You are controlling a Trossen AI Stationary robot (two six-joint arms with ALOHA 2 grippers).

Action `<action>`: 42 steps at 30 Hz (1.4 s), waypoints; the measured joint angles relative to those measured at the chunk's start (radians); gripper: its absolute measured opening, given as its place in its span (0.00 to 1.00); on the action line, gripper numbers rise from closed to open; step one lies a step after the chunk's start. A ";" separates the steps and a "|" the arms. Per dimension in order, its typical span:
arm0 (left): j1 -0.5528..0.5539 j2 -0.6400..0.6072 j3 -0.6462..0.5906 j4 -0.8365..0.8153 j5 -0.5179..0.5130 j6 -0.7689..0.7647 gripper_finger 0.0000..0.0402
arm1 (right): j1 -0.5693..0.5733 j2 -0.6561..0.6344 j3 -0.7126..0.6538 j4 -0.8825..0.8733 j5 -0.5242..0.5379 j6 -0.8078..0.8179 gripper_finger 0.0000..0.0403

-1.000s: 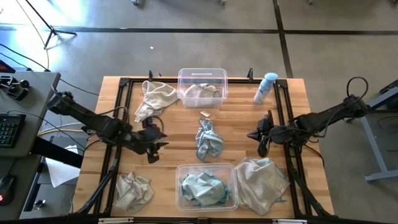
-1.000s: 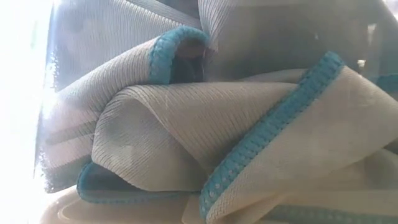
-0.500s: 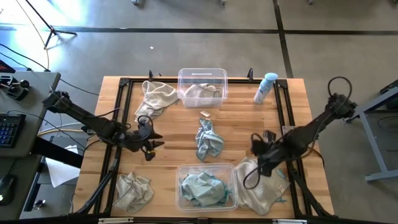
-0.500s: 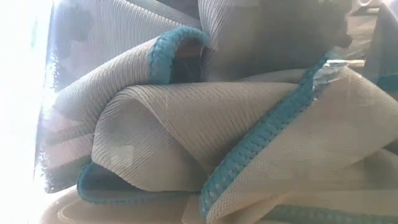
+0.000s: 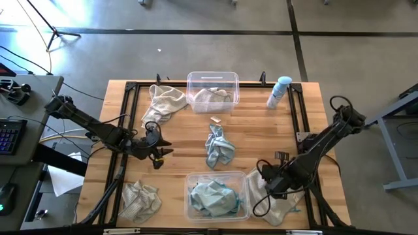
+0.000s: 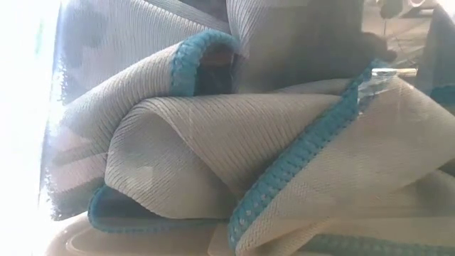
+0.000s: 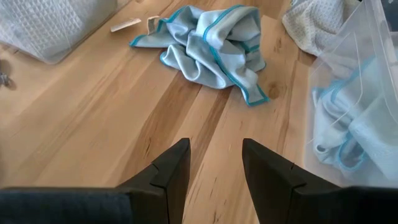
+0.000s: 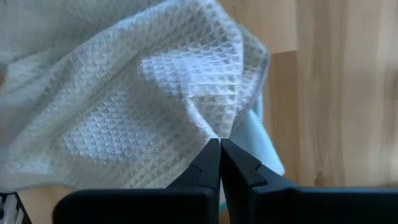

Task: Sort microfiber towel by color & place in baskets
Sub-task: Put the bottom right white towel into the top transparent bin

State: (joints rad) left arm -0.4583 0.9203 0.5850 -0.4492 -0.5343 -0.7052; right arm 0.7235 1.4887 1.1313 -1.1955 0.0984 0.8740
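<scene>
right gripper (image 8: pixel 220 144) over the beige towel (image 8: pixel 124 106) by the near basket (image 5: pixel 240 179)
its fingers are pinched together at a fold, grip unclear; low view blocked by cloth; left gripper (image 7: pixel 216 158) hovers parted.

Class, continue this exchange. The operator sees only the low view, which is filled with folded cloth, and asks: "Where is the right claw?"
Observer: The right claw is over the beige towel, beside the clear basket that holds blue cloth.
Operator: Is it open?
Observer: No, it is shut, with its tips at that towel's edge.
Operator: And the left claw?
Observer: The left claw is open over bare wood, apart from the blue towel at the table's middle.
</scene>
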 joint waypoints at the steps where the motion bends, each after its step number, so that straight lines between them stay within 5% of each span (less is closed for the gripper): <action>1: 0.000 0.000 0.000 0.000 0.000 -0.001 0.33 | 0.000 0.006 0.000 0.003 -0.004 -0.001 0.04; 12: 0.000 0.000 0.000 0.008 0.000 -0.035 0.33 | 0.015 0.017 -0.001 0.090 -0.002 -0.075 0.36; 27: 0.000 0.000 0.000 0.011 0.000 -0.053 0.33 | 0.064 0.135 -0.001 0.108 0.041 -0.118 0.38; 35: 0.000 0.000 0.001 0.037 0.000 -0.053 0.33 | 0.064 0.162 -0.002 0.102 0.074 -0.123 0.30; 42: 0.000 0.000 0.001 0.037 0.000 -0.053 0.33 | 0.064 0.162 -0.002 0.103 0.087 -0.090 0.03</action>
State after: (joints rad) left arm -0.4583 0.9207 0.5858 -0.4122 -0.5346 -0.7582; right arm 0.7876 1.6505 1.1297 -1.0923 0.1856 0.7844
